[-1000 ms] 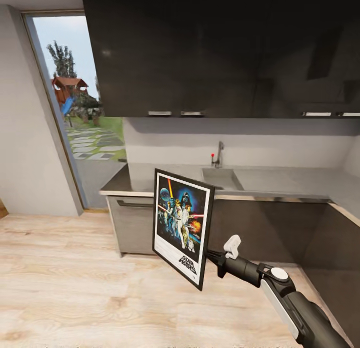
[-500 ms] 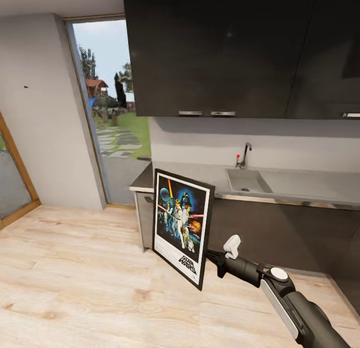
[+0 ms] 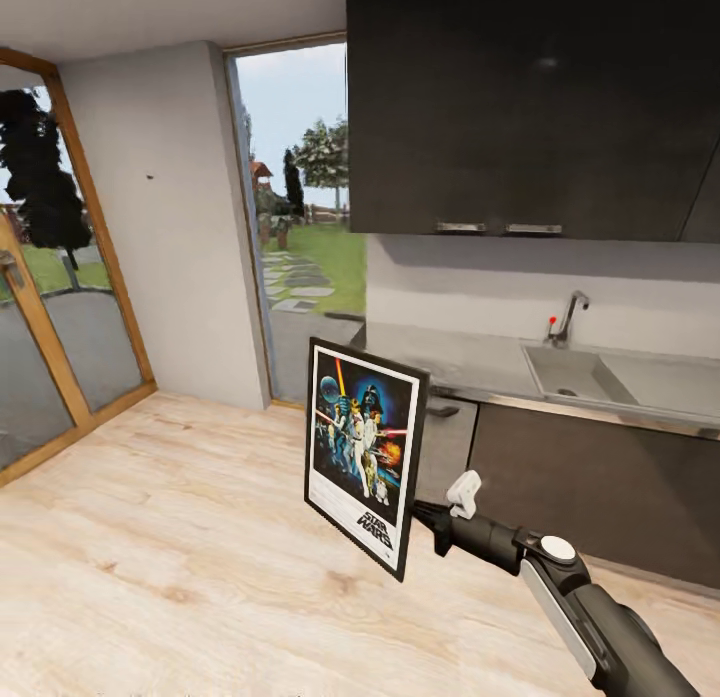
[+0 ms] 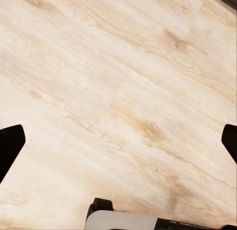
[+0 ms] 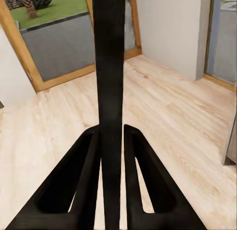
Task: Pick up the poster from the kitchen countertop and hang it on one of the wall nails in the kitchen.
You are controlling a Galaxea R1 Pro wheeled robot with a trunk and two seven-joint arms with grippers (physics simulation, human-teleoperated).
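Out in front of my chest, over the pale wood floor (image 3: 180, 537), my right pincer (image 3: 425, 517) is clenched on the poster (image 3: 365, 452), carrying it off the ground and well clear of the kitchen countertop (image 3: 450, 352). In the right wrist view my two black fingers (image 5: 84, 190) press against either side of the poster's dark edge (image 5: 109, 67), which runs straight up between them.

The one container I can see is the steel sink (image 3: 575, 375) set into the countertop, with the chrome tap (image 3: 568, 317) standing at its back rim; I see a small drain dot in the basin and cannot make out anything else in it. Dark wall cupboards (image 3: 530, 107) hang shut above.

The poster is an upright rectangle, tilted so its top leans a little away from my arm and its lower corner dips toward the floor. It has a thin black frame, a white inner border, and dark blue art with figures, a bright orange burst and the slanted title at the bottom.

On the plain grey wall (image 3: 175, 227) between the glass door (image 3: 50, 277) and the window opening, a tiny dark nail (image 3: 149, 176) shows as a dot, well apart from the poster.

My left pincer (image 4: 118, 141) is released, its fingertips spread wide at the edges of the left wrist view above bare floorboards.
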